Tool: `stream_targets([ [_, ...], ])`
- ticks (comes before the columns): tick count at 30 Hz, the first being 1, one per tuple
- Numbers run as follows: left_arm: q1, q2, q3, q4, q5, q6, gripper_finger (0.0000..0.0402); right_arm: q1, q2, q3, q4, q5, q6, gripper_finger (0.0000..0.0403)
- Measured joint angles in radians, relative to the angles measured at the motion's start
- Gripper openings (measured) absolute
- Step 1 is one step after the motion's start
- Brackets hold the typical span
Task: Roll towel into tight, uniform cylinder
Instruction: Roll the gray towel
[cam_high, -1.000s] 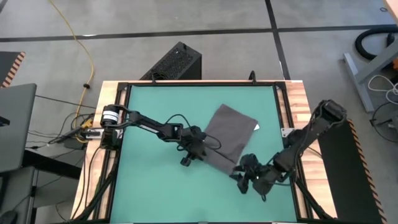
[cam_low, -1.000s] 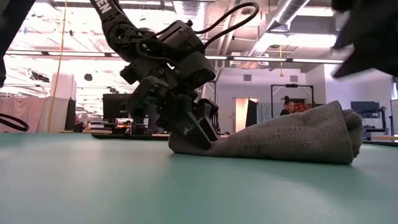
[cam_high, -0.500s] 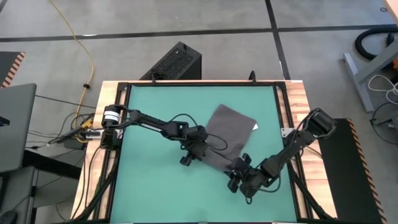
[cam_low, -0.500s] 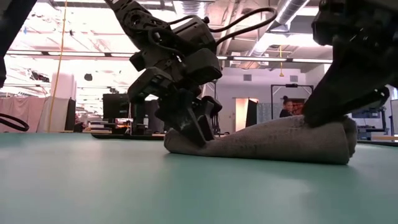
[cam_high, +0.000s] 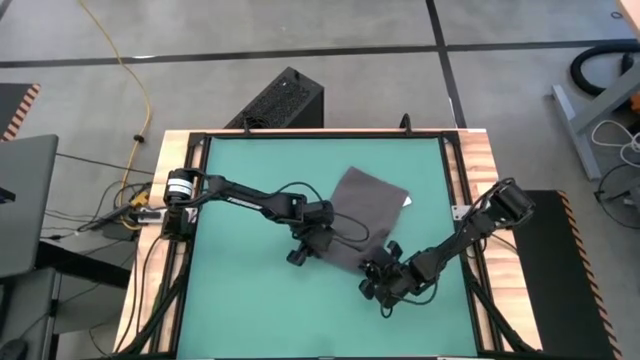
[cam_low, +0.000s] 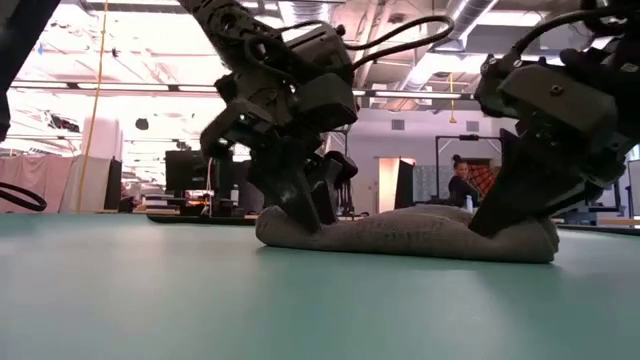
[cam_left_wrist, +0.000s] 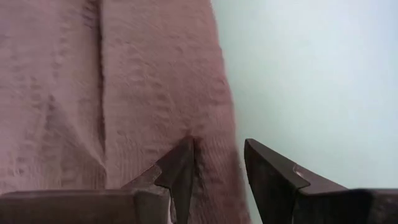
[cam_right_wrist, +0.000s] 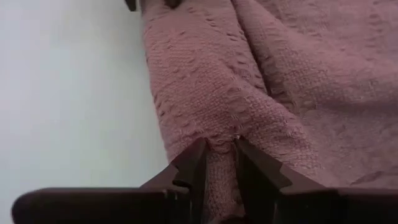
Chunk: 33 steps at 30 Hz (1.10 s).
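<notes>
The towel (cam_high: 364, 212) lies right of the counter's (cam_high: 240, 180) centre. The left end effector (cam_high: 318, 243) sits on its rolled near edge's left end, the right end effector (cam_high: 380, 275) on the right end.

Dark grey soft cloth towel (cam_high: 365, 205): its near rolled edge lies under both arms in the high view.
White tag (cam_high: 408, 201): too small to read.
Left gripper (cam_left_wrist: 214, 163): finger bases cut off at the wrist picture's edge.
Right gripper (cam_right_wrist: 216, 160): fingertips in plain view, a cloth fold between them.
Person (cam_low: 462, 183): partly hidden behind the towel.
</notes>
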Motion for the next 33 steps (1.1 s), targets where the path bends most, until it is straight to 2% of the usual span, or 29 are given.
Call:
stream_targets([
  [9, 0.015, -0.001, 0.153, -0.33, -0.019, 0.085, 0.0128, 0.01, 0.037, -0.001, 0.034, -0.083, 0.038, 0.0111],
  [13, 0.043, -0.047, 0.141, -0.371, 0.016, 0.082, 0.0118, 0.034, 0.029, -0.002, 0.042, -0.112, 0.065, 0.0111],
  [17, 0.063, -0.14, 0.112, -0.365, 0.062, 0.079, 0.009, 0.05, 0.026, -0.003, 0.046, -0.116, 0.065, 0.0111],
  [21, 0.048, -0.208, 0.07, -0.231, 0.139, 0.074, 0.006, 0.051, 0.026, -0.003, 0.046, -0.116, 0.065, 0.0111],
  [23, 0.022, -0.212, 0.024, -0.124, 0.131, 0.085, 0.005, 0.051, 0.026, -0.003, 0.046, -0.116, 0.065, 0.0111],
  [25, -0.006, -0.203, -0.025, -0.045, 0.059, 0.111, 0.0047, 0.051, 0.026, -0.003, 0.047, -0.116, 0.066, 0.0111],
  [29, -0.047, -0.184, -0.089, 0.098, -0.151, 0.164, 0.0061, 0.051, 0.027, -0.004, 0.047, -0.116, 0.066, 0.0111],
  [33, -0.055, -0.187, -0.124, 0.2, -0.156, 0.147, 0.0084, 0.059, 0.027, -0.004, 0.052, -0.087, 0.06, 0.0111],
])
